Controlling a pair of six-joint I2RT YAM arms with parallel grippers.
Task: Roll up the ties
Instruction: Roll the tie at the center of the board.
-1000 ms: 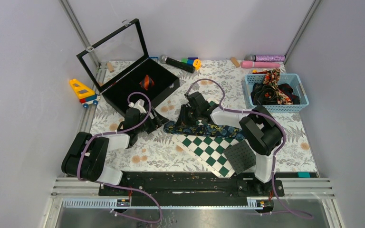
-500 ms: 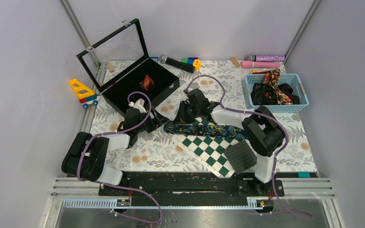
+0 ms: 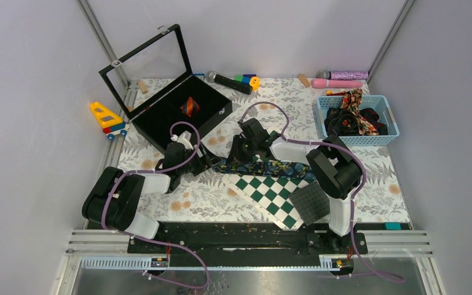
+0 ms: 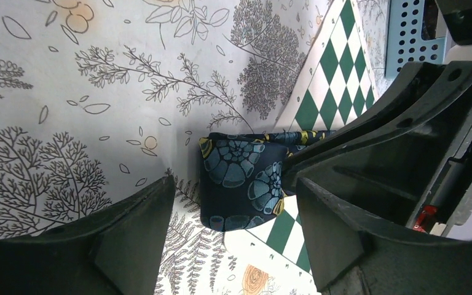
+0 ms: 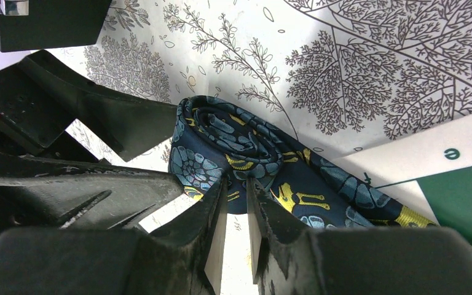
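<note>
A navy tie with blue and yellow flowers [image 3: 270, 167] lies across the green-and-white chequered board [image 3: 270, 192], its left end rolled up [image 5: 221, 138]. My right gripper [image 5: 236, 184] is shut on the near edge of that roll, fingers almost together. My left gripper [image 4: 233, 190] stands open around the same rolled end [image 4: 243, 178] from the left, and its fingers [image 4: 138, 215] are not touching the roll. In the top view both grippers meet at the tie's left end, left [image 3: 208, 161] and right [image 3: 238, 153]. A rolled red-orange striped tie [image 3: 189, 106] sits in the black box [image 3: 160, 120].
The open black box stands at the back left, close behind my left arm. A blue basket [image 3: 359, 140] at the back right holds more ties [image 3: 356, 117]. A toy truck [image 3: 107, 118], a microphone [image 3: 228, 81], pink and purple cylinders [image 3: 338, 83] and a grey dotted pad [image 3: 310, 201] lie around.
My left gripper has slid a little to the right, closer around the rolled end. The right gripper holds its place on the roll after a small shift.
</note>
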